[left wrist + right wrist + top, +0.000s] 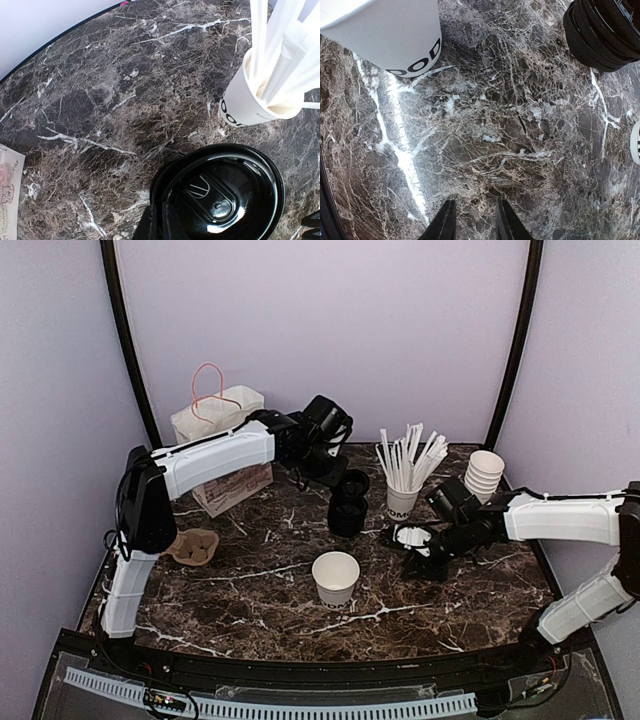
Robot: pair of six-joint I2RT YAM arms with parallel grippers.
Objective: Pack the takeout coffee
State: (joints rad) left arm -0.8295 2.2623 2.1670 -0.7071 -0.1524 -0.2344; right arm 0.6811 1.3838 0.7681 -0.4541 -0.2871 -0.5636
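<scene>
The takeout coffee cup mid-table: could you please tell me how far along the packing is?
Nothing looks done: the cup stands lidless on the table. In hand: the left gripper is at the black lid stack, jaws nearly closed. The right gripper hovers open over bare table. To do: lid the cup, then pack it, probably into the paper bag.

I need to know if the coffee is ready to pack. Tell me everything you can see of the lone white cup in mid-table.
The cup is small, white, paper by its look, with a rolled rim and dark block letters near its base. It has no lid; its mouth is open and the inside looks pale, contents unclear. It stands upright near the middle of the marble table, on the near side of the black lids. Only the table touches it.
</scene>
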